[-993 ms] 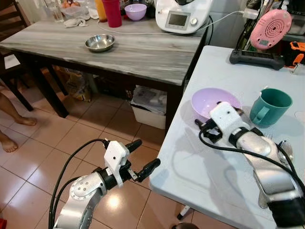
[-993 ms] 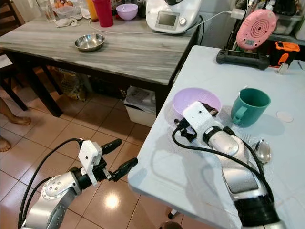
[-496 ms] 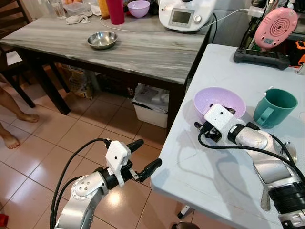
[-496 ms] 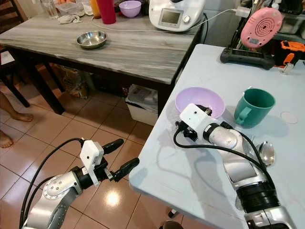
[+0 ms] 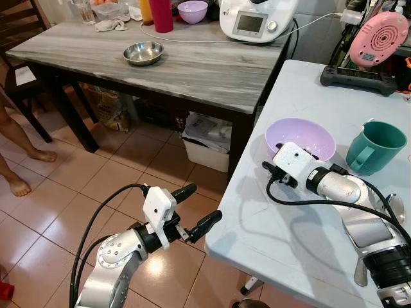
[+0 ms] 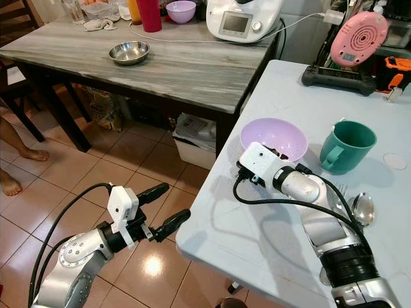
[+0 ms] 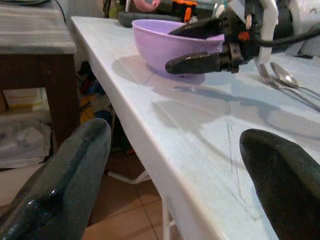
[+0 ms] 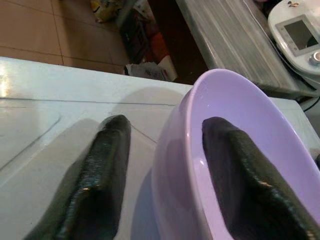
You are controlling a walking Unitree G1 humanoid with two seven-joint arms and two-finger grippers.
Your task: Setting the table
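Bowl (image 8: 235, 150) rim sits between right hand (image 8: 165, 170) fingers, 1 inside.

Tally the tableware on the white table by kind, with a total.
Bowl: 1, the purple bowl, its rim between the right gripper's fingers
Mug: 1, the green mug
Spoon: 1
Fork: 1
Total: 4
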